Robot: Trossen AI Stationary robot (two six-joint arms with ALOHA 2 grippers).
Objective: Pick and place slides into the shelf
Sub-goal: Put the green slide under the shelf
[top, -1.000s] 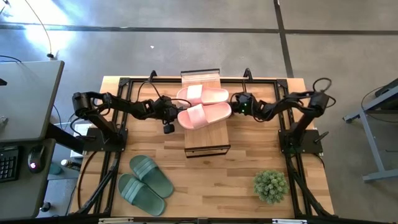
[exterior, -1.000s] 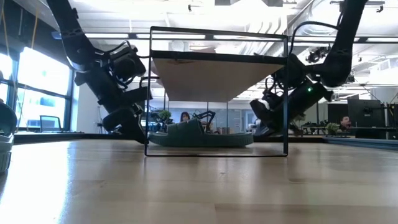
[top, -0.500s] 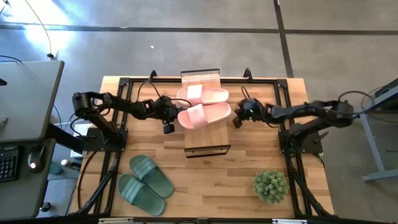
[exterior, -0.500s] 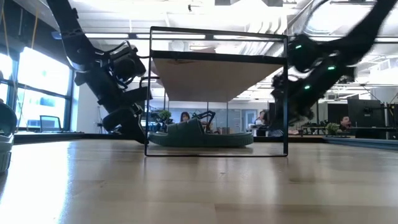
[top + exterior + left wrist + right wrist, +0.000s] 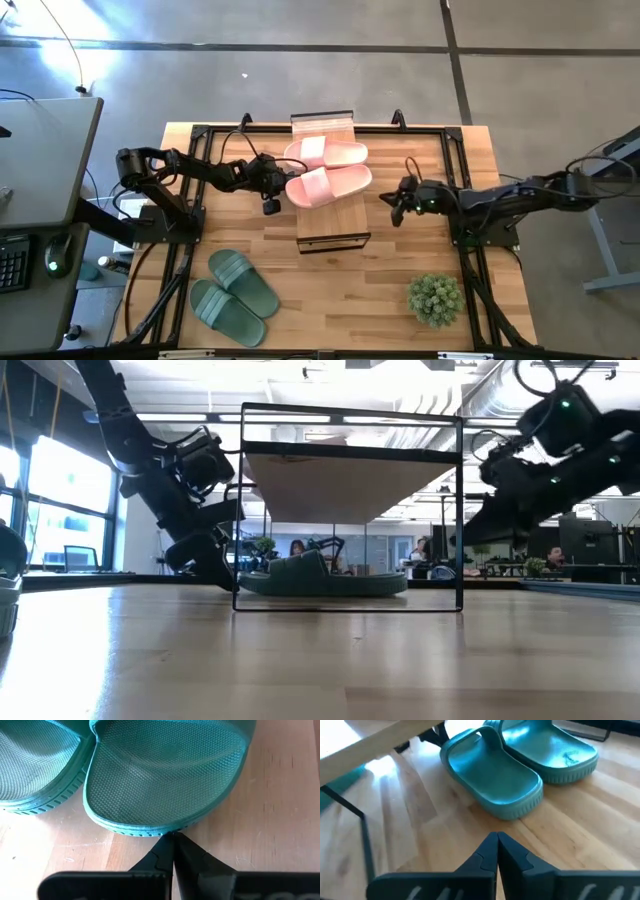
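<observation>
Left pincer (image 5: 173,851): fingers pressed together with nothing between them, tips touching the ribbed edge of a sage-green slide (image 5: 165,775) that lies on the bench beneath the shelf; a second green slide (image 5: 35,765) lies just beside the first. In the high view this pincer (image 5: 272,190) sits at the left side of the shelf (image 5: 330,215), toward the far edge of the bench (image 5: 350,290).

Right pincer (image 5: 496,851): fingers likewise together and empty, held above bare bench boards and apart from the two green slides (image 5: 492,772) under the shelf plank. In the high view it (image 5: 397,205) hangs off the right side of the shelf, its arm stretched low toward the right edge of the bench.

Shelf: light wood top on a thin black frame, standing at the middle of the bench's far half. Two pale pink slides (image 5: 328,168) rest side by side on its top, lying across the plank. The low view shows the green pair (image 5: 320,575) on the bench inside the frame.

Two further green slides (image 5: 235,295) lie together near the front left corner of the bench. A small potted plant (image 5: 434,297) stands near the front right corner.
</observation>
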